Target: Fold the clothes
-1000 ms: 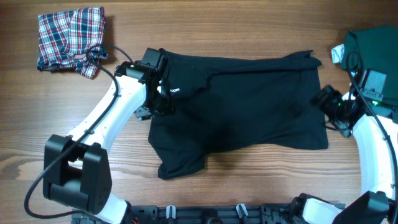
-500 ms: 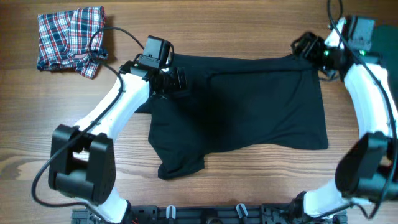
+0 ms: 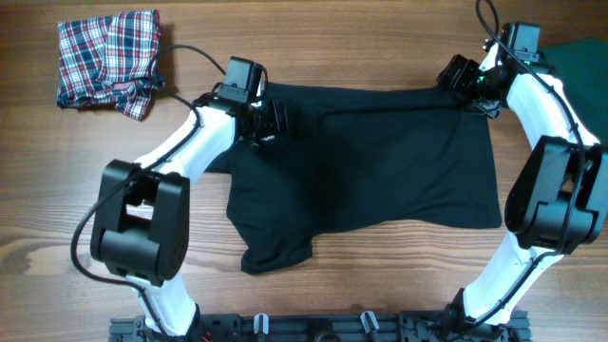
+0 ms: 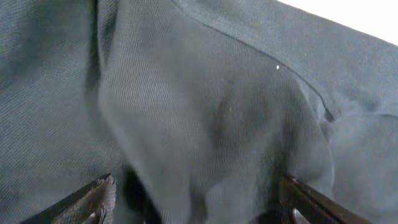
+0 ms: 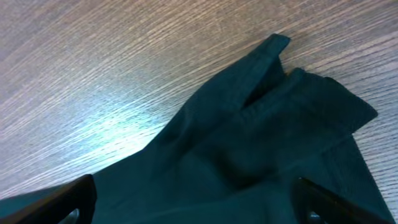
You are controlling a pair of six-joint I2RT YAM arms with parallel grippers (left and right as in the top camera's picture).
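Shows a black shirt (image 3: 370, 161) rumpled and not yet folded on the desk (image 3: 380, 275), left gripper (image 3: 271, 121) and right gripper (image 3: 456, 76) wide open, empty, at its far corners, plaid garment (image 3: 106, 59) beyond its left.

A robotics lab, I'd say. A white left arm (image 3: 180, 152) and right arm (image 3: 556, 104) reach over a wood-grain bench (image 3: 380, 275).

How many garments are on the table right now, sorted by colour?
black shirt: 1
red-blue-white plaid garment: 1
dark green garment: 1
Total: 3
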